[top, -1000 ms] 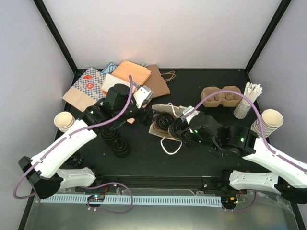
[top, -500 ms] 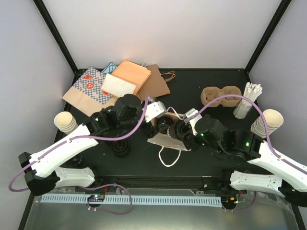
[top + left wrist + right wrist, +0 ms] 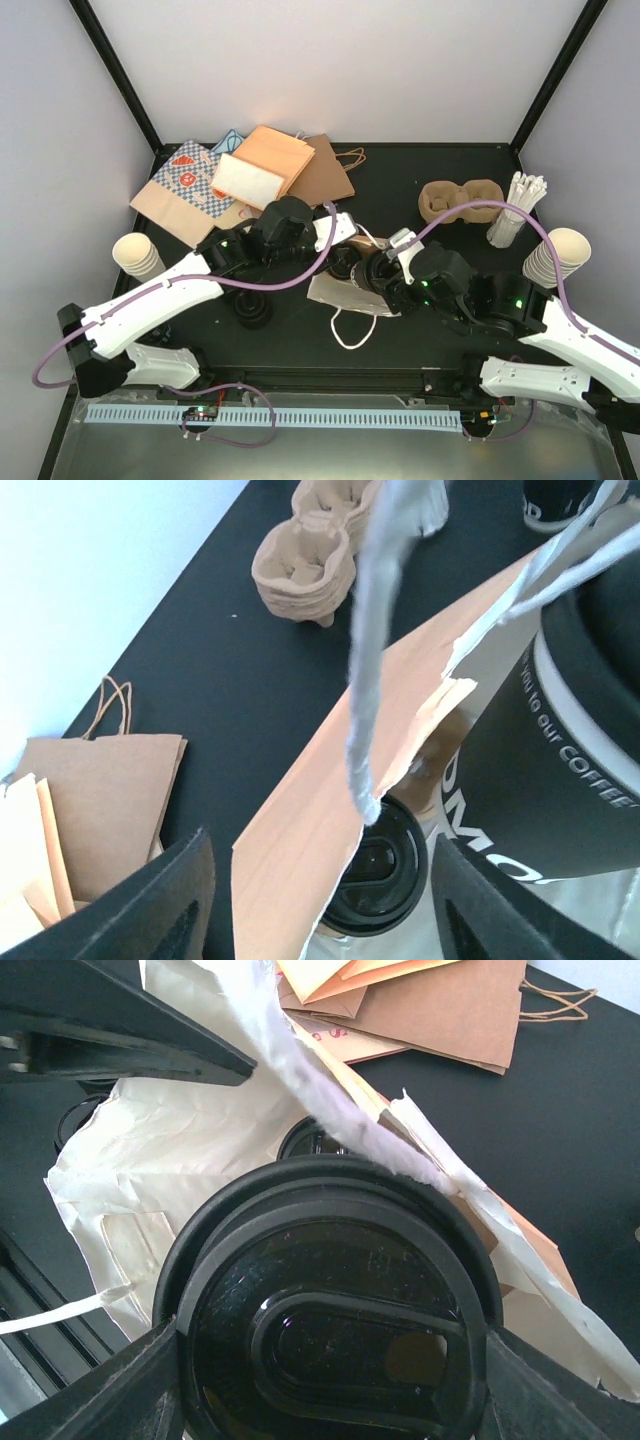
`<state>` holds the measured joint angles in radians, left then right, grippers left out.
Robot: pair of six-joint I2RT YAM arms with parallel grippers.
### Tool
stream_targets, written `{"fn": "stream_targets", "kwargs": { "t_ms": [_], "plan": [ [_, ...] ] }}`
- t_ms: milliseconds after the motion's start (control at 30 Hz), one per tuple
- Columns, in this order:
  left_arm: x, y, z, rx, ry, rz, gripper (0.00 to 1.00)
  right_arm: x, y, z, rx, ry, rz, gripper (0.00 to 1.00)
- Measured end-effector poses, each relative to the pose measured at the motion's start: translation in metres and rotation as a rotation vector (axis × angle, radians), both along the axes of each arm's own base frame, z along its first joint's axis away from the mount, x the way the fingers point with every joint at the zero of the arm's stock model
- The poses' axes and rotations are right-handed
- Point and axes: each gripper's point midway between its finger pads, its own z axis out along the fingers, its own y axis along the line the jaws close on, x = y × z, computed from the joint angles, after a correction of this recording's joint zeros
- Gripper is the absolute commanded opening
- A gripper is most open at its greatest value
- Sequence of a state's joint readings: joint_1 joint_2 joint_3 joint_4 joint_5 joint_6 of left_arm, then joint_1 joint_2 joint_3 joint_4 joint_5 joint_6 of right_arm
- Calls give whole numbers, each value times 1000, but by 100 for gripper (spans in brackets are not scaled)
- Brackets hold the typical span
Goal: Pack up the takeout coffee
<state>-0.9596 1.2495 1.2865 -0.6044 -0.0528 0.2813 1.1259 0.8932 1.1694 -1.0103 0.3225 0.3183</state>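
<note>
While the right hand point(image 3: 335, 1380) clamps the lidded cup point(image 3: 540, 770), the left hand point(image 3: 315, 900), spread, has reached the bag point(image 3: 340, 293).

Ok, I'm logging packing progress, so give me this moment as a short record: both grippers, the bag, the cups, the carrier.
paper bag: standing upright, mouth open
right gripper: closed on a lidded cup, at the bag's mouth
left gripper: open, jaws either side of the bag's upper edge
second lidded cup: partly behind the bag's edge, seemingly inside
carrier: back right, apart from the bag, no cups in it
</note>
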Motion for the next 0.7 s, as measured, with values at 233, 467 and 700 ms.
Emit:
{"fn": "stream_targets", "kwargs": {
  "t_ms": [233, 467, 700],
  "plan": [
    [16, -11, -19, 99, 5, 12, 23, 0, -2, 0, -3, -9, 3, 60],
    [16, -11, -17, 132, 15, 4, 2, 0, 2, -11, -42, -18, 41, 58],
    [10, 1, -14, 143, 14, 12, 2, -7, 17, -15, -67, -43, 134, 58]
  ]
}}
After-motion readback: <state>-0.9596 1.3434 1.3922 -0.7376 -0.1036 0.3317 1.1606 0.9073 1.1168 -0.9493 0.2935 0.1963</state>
